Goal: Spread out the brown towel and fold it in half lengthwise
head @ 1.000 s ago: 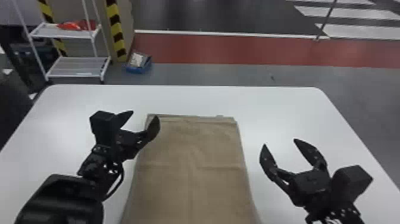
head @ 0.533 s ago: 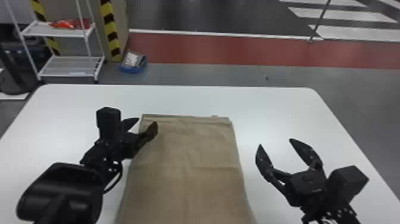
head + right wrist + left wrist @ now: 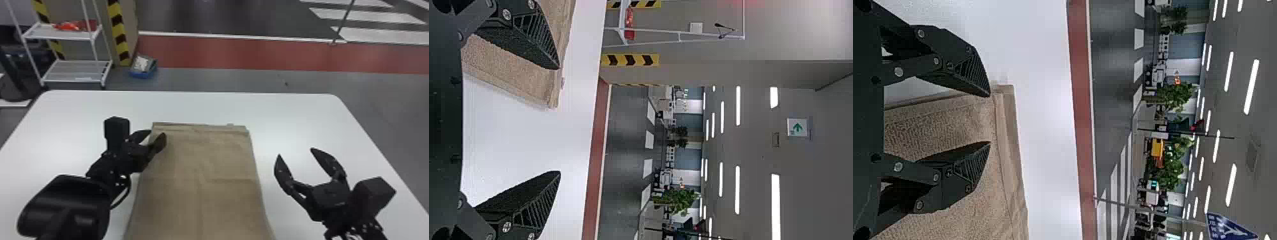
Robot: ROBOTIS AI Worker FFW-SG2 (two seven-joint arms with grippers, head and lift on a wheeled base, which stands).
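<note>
Left gripper (image 3: 157, 132), fingers parted, is at the brown towel's (image 3: 198, 191) 11 o'clock corner; my right gripper (image 3: 296, 152), spread wide, sits off its edge toward 2 o'clock. I see white table (image 3: 287, 121) beyond the towel's 12 o'clock edge.

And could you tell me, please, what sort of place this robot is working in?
Probably a large indoor hall or test floor: there are long white ceiling strip lights, a dark grey floor with white crossing stripes, and yellow-and-black hazard tape.
</note>
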